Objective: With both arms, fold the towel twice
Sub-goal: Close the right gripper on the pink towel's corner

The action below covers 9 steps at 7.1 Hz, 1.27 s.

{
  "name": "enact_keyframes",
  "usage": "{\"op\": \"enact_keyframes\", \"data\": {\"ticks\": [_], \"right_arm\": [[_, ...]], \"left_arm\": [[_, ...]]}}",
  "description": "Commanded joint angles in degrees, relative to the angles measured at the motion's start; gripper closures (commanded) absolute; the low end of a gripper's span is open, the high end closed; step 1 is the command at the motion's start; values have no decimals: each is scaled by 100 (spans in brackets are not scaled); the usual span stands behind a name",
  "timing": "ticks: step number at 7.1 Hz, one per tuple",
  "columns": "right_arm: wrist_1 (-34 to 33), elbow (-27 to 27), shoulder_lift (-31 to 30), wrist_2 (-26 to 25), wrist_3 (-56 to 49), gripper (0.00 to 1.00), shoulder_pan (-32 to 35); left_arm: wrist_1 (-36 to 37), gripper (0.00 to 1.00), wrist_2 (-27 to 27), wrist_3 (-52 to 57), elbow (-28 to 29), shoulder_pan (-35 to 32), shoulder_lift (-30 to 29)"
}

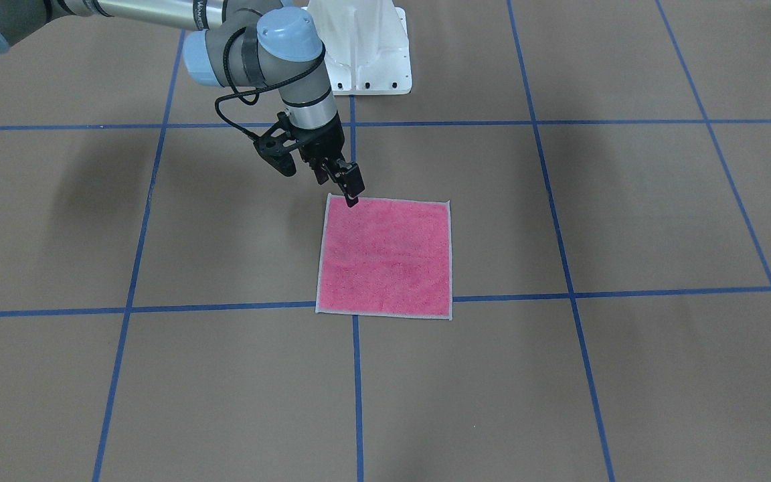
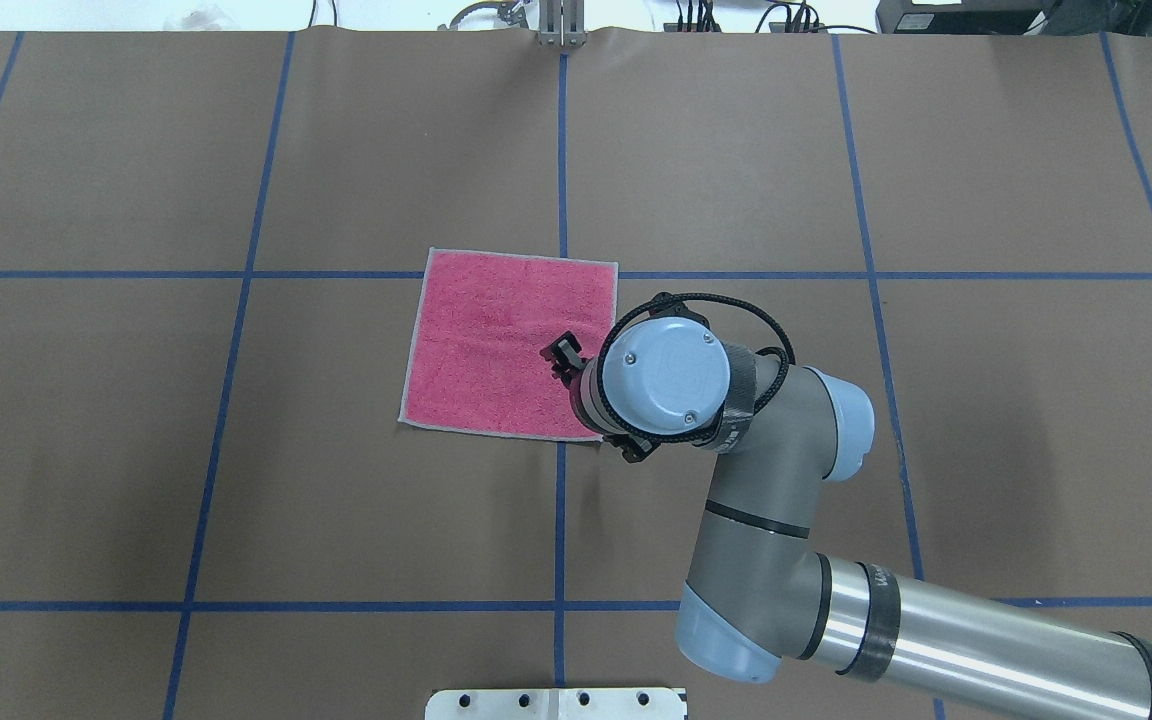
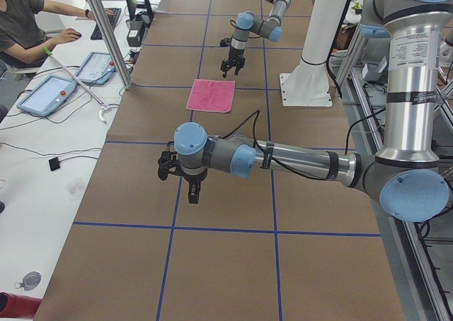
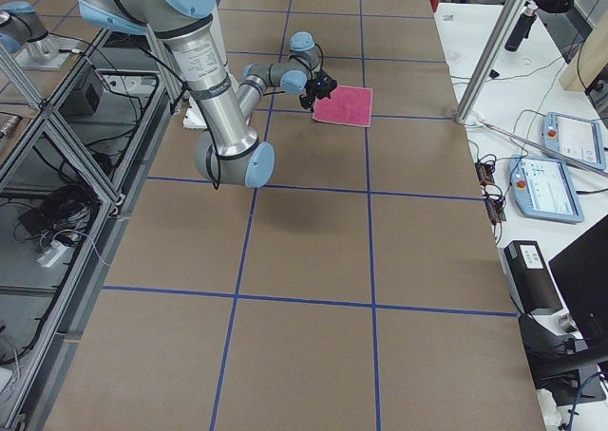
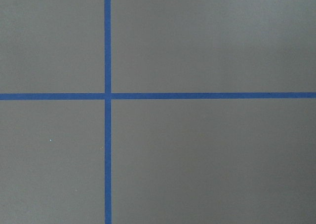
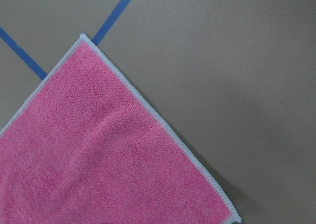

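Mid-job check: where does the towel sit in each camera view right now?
Front-facing: towel at centre.
Overhead: towel left of centre.
Exterior left: towel upper middle, far down the table.
Exterior right: towel upper middle, far end.
Left wrist: not in view.
Right wrist: towel fills lower left.
Shared landmark: the blue tape lines crossing beneath it.

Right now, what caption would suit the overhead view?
Robot's right fingers poised at the near right corner of a flat pink towel on a blue-gridded table.
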Motion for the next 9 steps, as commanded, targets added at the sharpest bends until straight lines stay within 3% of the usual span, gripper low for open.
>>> {"op": "enact_keyframes", "data": {"ticks": [1,3,4,7,9], "right_arm": [[16,-180,29,-9,42,11,-54],[7,-198,21,-1,51,14,-54],[7,-207,12,-1,42,23,-63],[-2,-330,21,17,51,28,-98],[7,-321,21,35,60,56,-98]], "left_arm": [[1,0,-6,-9,-7,0,0],[1,0,-32,-9,-7,0,0],[-8,0,-24,-9,-7,0,0],[-8,0,-32,-9,-7,0,-18],[-8,0,-32,-9,-7,0,-18]]}}
